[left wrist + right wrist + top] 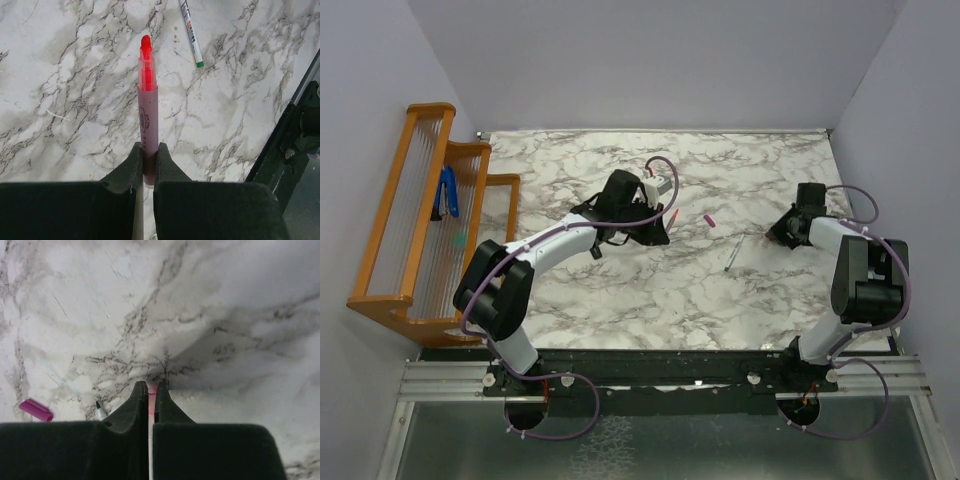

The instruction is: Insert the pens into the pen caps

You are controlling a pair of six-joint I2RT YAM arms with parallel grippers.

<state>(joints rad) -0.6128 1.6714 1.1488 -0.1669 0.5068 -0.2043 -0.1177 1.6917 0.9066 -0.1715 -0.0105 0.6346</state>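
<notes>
Right gripper (151,385), pink sliver (152,389) (mostly hidden)

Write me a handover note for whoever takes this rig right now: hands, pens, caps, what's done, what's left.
Left hand: shut on the slim pinkish-white pen with a red tip, gripped at its rear end, tip bare.
Right hand: shut on a small pink piece down at the marble table. It is probably the pale pink cap, but the fingers mostly hide it.
Loose between the arms: the thin grey pen with a green tip, uncapped, and the short magenta-purple cap.
Done: no pen capped yet.
Left: join the held pen and the pink piece, then cap the grey pen. No other pen or cap is in view.
</notes>
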